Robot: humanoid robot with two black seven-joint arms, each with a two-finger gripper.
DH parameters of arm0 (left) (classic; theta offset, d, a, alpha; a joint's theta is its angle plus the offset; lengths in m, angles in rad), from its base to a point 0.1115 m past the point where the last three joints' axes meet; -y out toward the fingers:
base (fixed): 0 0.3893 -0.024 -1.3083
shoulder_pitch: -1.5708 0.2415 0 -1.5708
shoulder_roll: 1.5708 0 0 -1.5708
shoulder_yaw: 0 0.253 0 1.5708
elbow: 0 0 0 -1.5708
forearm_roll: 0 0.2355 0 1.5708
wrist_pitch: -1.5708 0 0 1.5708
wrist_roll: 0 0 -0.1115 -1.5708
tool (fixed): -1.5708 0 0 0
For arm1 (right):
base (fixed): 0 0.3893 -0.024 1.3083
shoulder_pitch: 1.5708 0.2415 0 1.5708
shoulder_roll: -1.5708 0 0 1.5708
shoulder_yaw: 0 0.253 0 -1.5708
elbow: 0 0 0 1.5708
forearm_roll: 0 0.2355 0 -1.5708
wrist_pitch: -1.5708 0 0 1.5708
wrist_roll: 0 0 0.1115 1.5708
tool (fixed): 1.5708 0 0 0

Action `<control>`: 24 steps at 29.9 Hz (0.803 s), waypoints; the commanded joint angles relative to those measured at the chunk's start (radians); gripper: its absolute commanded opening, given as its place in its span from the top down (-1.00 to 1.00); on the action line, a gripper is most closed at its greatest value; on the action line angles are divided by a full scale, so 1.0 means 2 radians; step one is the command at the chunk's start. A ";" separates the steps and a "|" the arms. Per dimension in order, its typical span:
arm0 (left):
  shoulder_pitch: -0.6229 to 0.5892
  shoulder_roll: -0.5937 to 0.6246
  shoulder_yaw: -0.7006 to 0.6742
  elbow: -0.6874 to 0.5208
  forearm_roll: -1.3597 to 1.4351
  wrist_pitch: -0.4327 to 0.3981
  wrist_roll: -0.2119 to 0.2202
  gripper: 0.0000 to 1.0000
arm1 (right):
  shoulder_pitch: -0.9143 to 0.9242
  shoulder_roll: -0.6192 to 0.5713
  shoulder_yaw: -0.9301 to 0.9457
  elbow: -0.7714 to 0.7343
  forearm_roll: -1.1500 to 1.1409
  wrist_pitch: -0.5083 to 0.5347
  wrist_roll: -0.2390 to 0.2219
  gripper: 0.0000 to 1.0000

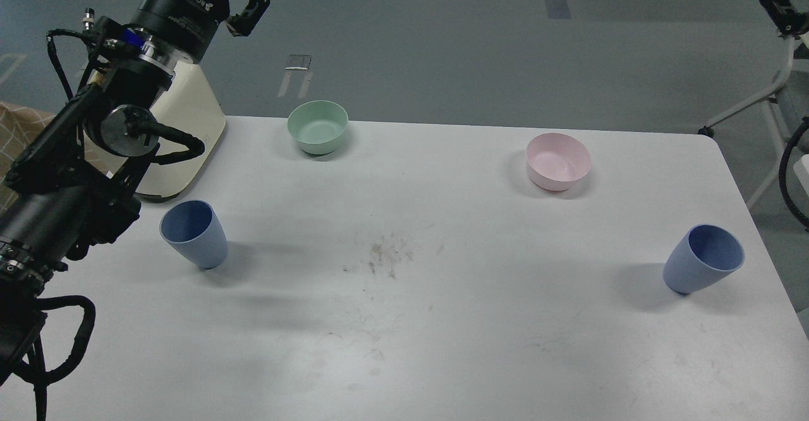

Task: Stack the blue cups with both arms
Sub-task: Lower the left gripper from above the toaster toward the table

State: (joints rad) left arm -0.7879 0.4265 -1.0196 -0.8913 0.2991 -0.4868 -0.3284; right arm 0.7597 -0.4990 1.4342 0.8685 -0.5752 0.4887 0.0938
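Desk (442, 345) centre & whole front strip bare, wide lane btwn left blue cup (194, 234) and right blue cup (703, 258). Far side: mint-green bowl (317, 126) and pink bowl (558, 161), well apart, gap btwn them free. Cream appliance (189, 130) crowds far-left corner just behind left cup. Each cup stands alone, room all round.
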 commanded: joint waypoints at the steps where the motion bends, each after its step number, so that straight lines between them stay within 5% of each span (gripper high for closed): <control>1: 0.000 0.002 0.001 0.000 0.000 0.001 0.001 -0.95 | 0.001 0.004 0.000 0.000 0.000 0.000 0.000 -1.00; 24: -0.006 0.005 0.000 0.031 -0.006 -0.001 -0.002 -0.95 | 0.029 0.007 -0.001 -0.025 0.001 0.000 -0.003 -1.00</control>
State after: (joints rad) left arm -0.8072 0.4383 -1.0192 -0.8295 0.2958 -0.4888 -0.3296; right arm 0.8175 -0.4852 1.4325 0.8161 -0.5752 0.4887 0.0874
